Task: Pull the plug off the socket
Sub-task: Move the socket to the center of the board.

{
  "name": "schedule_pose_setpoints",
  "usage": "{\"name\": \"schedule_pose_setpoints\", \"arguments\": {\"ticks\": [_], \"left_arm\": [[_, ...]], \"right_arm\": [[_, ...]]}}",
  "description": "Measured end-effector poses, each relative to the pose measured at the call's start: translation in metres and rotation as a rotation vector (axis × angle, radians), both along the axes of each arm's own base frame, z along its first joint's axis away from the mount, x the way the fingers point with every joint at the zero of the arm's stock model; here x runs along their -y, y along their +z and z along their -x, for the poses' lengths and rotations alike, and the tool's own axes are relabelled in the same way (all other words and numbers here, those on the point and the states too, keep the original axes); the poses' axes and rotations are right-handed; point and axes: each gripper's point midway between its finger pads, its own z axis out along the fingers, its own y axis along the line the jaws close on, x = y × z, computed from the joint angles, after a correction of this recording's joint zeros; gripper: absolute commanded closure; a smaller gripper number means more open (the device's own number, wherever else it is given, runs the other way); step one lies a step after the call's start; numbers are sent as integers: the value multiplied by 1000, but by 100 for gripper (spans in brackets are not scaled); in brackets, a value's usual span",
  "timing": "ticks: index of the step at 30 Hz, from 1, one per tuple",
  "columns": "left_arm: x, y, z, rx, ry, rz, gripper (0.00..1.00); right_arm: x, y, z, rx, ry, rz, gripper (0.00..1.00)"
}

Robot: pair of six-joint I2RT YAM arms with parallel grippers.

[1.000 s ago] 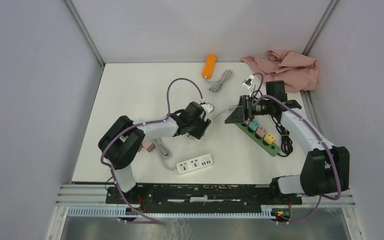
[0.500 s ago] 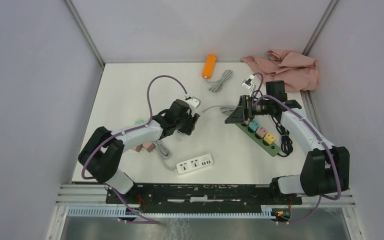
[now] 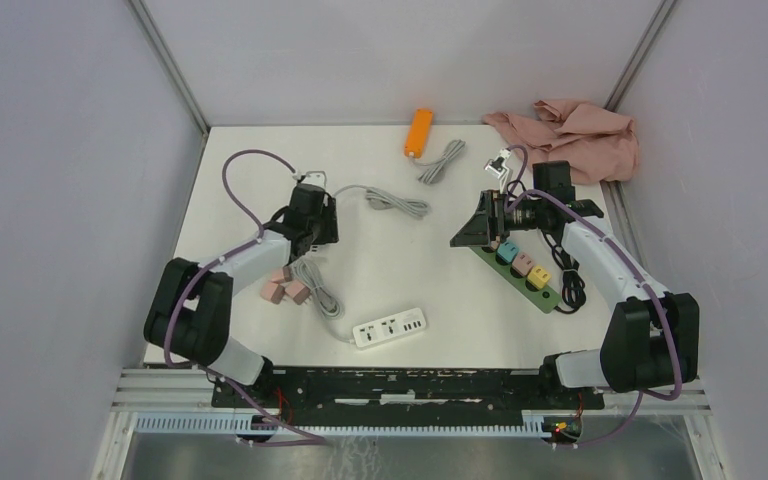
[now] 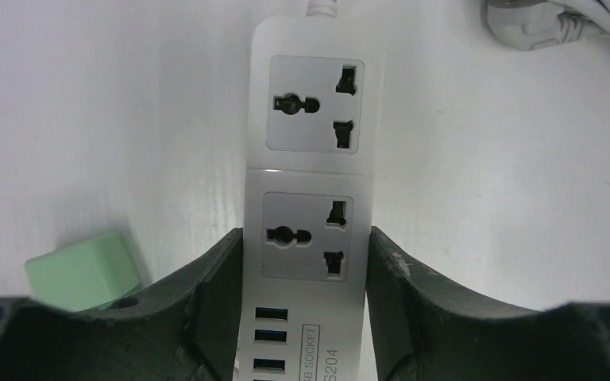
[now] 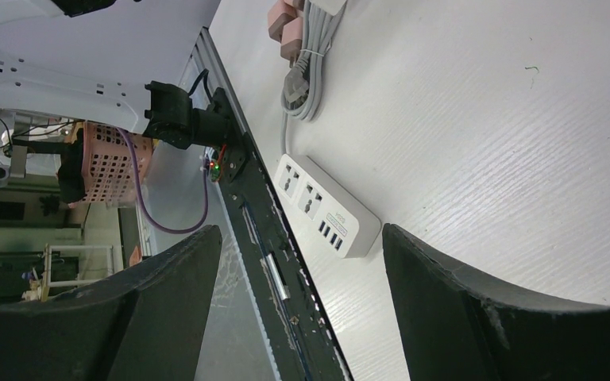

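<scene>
White plastic power strip (image 4: 310, 230), with two universal sockets and a row of USB ports, is clenched between the left arm's fingers (image 4: 206, 309) on the left part of the table (image 3: 410, 270). Both long sides meet the fingers. Both sockets are empty. A pale green block (image 4: 83, 270) lies just beside the left finger. The pale grey plug (image 4: 524, 22) lies loose on the table ahead and to the right of the strip, apart from it and in no socket. A bundled grey cord (image 3: 392, 202) rests further right.

The right arm's fingers (image 5: 461, 317) stand spread with nothing between them, at the end of a long green socket bar (image 3: 552, 300) nearer the table's middle. They do not touch the bar. Teal (image 3: 507, 252), pink (image 3: 523, 264) and yellow (image 3: 539, 278) blocks sit in that bar.

Assessment: for the grey plug, the pull appears done. The next move calls for releasing the strip. Whether the seated blocks count as plugs cannot be told. If they do, the right fingers must close on one and draw it straight out while the bar is steadied.
</scene>
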Motion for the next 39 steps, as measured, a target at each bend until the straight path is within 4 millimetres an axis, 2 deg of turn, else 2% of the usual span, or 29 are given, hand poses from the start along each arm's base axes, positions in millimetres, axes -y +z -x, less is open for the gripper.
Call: {"name": "schedule_pose_setpoints", "arguments": {"ticks": [6,13,16,22,26,28,30,32,34,39], "left_arm": [[-38,-14,-17,-29,226,-23,97],[-57,-20,-49,-46,385,4,93],[-68,-27,-56,-61,447,21,78],[-93,-35,-55,-85,554,30,47],[-98,-33,-57,-82,585,46,33],[-98,-33,-56,-86,592,49,22],[-98,-31,-55,-88,599,55,20],[-98,-28,-54,-88,603,61,10],[-97,-20,-52,-79,607,73,8],[-92,17,-47,-6,592,148,8]], "right_arm": [[0,0,0,0,0,0,19],[0,0,0,0,0,0,20],[0,0,0,0,0,0,19],[0,0,0,0,0,-1,19],[0,0,0,0,0,-1,20],[0,0,0,-1,0,0,19],[0,0,0,-1,0,0,19],[0,0,1,-5,0,0,19],[0,0,1,-5,0,-1,19],[1,1,0,-6,-1,-1,19]]}}
